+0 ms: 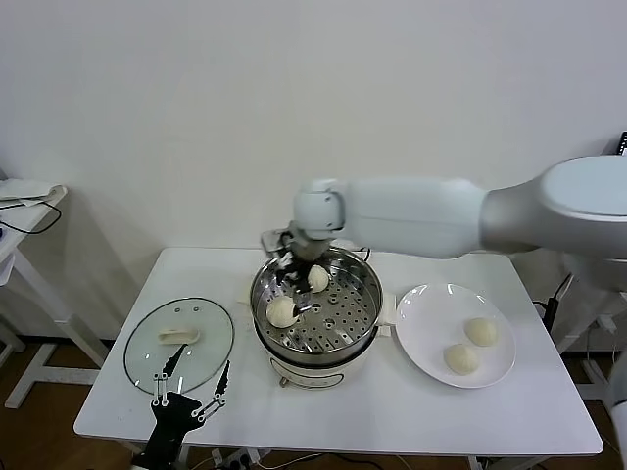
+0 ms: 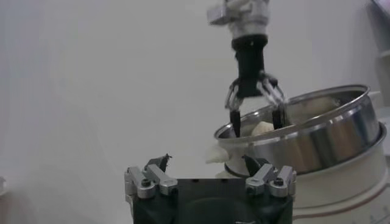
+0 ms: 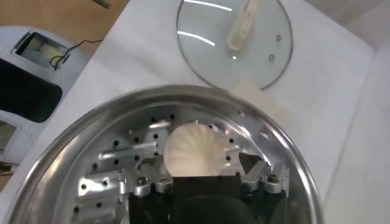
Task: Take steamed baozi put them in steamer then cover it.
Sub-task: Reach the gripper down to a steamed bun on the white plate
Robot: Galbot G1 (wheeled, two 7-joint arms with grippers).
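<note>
The steamer (image 1: 338, 338) stands mid-table with two baozi on its perforated tray, one at the front left (image 1: 282, 312) and one behind it (image 1: 319, 278). My right gripper (image 1: 294, 292) hangs inside the pot, open, its fingers standing either side of the front baozi (image 3: 195, 148), which rests on the tray. The right gripper (image 3: 198, 164) grips nothing. Two more baozi (image 1: 481, 331) (image 1: 460, 358) lie on the white plate (image 1: 421, 338). The cover (image 1: 211, 333) lies flat on the table to the left. My left gripper (image 1: 191, 387) waits open just in front of it.
In the left wrist view the left gripper (image 2: 206, 163) looks across at the steamer's wall (image 2: 317, 137) and the right gripper (image 2: 256, 112). A white side table (image 1: 24, 196) stands at the far left. In the right wrist view the cover (image 3: 234, 39) lies beyond the steamer's rim (image 3: 122, 105).
</note>
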